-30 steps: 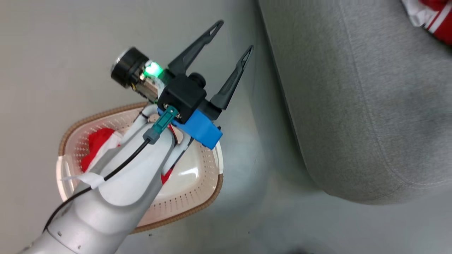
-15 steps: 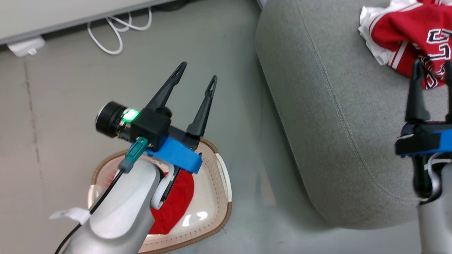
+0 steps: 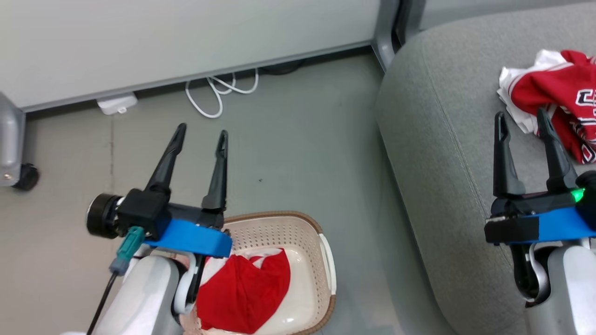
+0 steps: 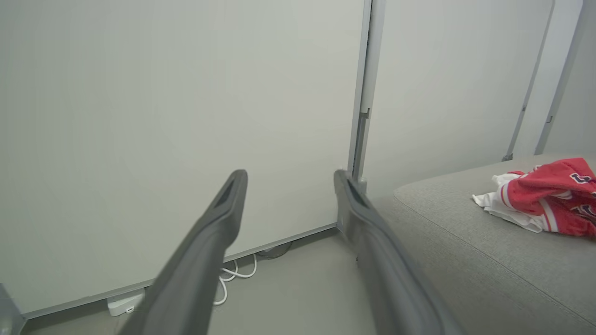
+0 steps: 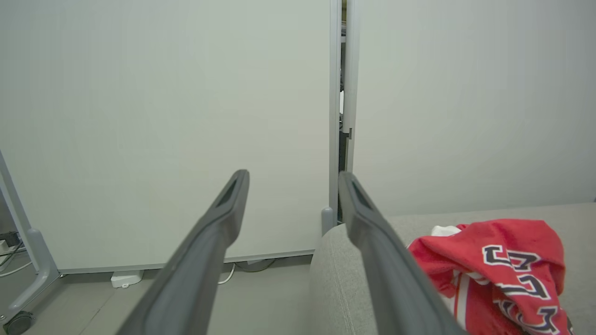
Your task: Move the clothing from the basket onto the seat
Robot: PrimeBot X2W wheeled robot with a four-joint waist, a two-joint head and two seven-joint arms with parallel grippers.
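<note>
One red garment point(image 3: 244, 293) lies in the cream basket point(image 3: 326, 260) on the floor at the lower middle of the head view. A second red garment with block letters point(image 3: 554, 93) point(image 4: 554, 190) point(image 5: 507, 265) lies crumpled on the grey seat point(image 3: 447, 153) point(image 4: 465, 246) point(image 5: 335, 274) at the right. My left gripper point(image 3: 201, 131) point(image 4: 288, 179) hangs open and empty above the floor, just beyond the basket's far rim. Over the seat, my right gripper point(image 3: 520, 118) point(image 5: 292, 179) is open and empty, its fingertips just short of the lettered garment.
Pale partition panels point(image 3: 186, 42) stand behind the floor, with a metal post point(image 3: 384, 28) between them. White cables point(image 3: 219, 90) and a white power block point(image 3: 116, 103) lie at the panel's foot. A castor foot point(image 3: 18, 174) stands at the far left.
The head camera has tilted up, so the wall and cables come into view. The right gripper has come further into the picture over the seat. Both grippers stay open.
</note>
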